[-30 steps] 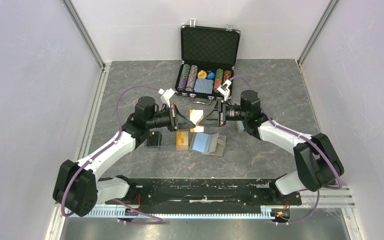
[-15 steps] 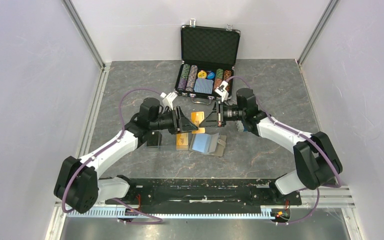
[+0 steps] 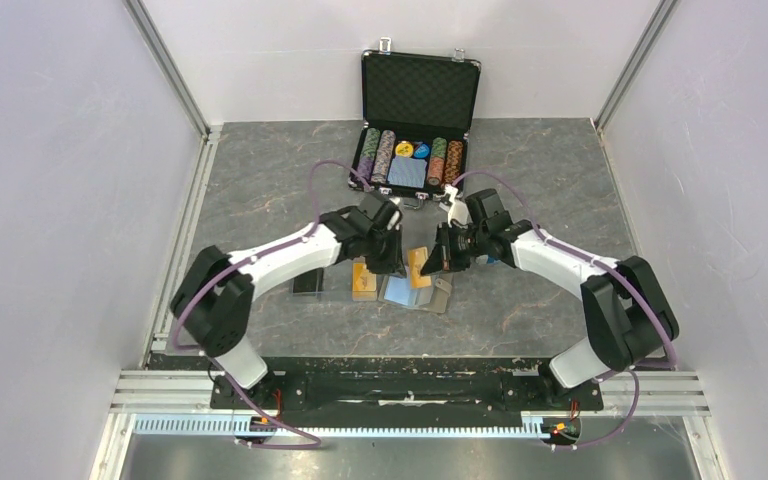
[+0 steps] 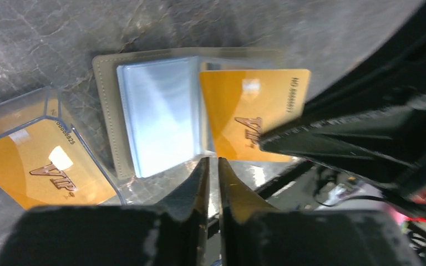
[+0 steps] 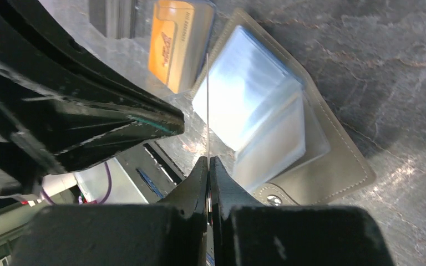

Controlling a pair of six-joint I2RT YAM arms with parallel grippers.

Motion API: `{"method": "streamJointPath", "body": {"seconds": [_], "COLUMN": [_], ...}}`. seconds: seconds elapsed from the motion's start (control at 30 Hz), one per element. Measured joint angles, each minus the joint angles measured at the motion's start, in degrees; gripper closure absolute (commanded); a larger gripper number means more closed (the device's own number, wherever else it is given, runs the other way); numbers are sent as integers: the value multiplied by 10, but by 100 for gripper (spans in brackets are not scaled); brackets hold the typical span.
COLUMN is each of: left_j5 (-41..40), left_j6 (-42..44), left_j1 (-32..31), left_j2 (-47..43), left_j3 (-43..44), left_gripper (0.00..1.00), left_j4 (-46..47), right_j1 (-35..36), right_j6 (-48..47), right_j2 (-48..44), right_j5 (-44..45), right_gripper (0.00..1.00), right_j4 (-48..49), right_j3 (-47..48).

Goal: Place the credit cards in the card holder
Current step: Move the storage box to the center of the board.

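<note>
Right gripper (image 5: 208, 162): fingers clamped on the edge of a thin, glossy orange card (image 4: 255, 113), held over the open wallet (image 5: 333, 166). Left gripper (image 4: 213, 162): fingers a narrow slit apart, holding nothing. Wallet: centre of the top view, flat stitched khaki with pale blue sleeves (image 5: 249, 105) and a round stud (image 5: 275, 199); a second card (image 4: 39, 166), also orange, lies in a clear box (image 4: 11, 111) to its left.

right pincer (image 5: 208, 160) pinches a card (image 5: 207, 105) edge-on — at the open card holder (image 5: 335, 169).
</note>
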Motion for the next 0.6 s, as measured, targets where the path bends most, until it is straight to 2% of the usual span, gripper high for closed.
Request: {"method": "streamJointPath", "body": {"seconds": [0.13,0.6], "left_j5": [-54,-169], "left_j6": [17,31], "left_j1": [-21,-11], "left_j2": [54,86], "left_j3": [30,33], "left_gripper": [98,98], "left_j4": [-61,-152], "right_j1": [0,10], "right_j6": [-7,-10], "right_j2": [9,36], "right_j5": [12,26], "right_gripper": [100,100], "right_j4": [-16,-22], "right_j3": [-3,-3]}}
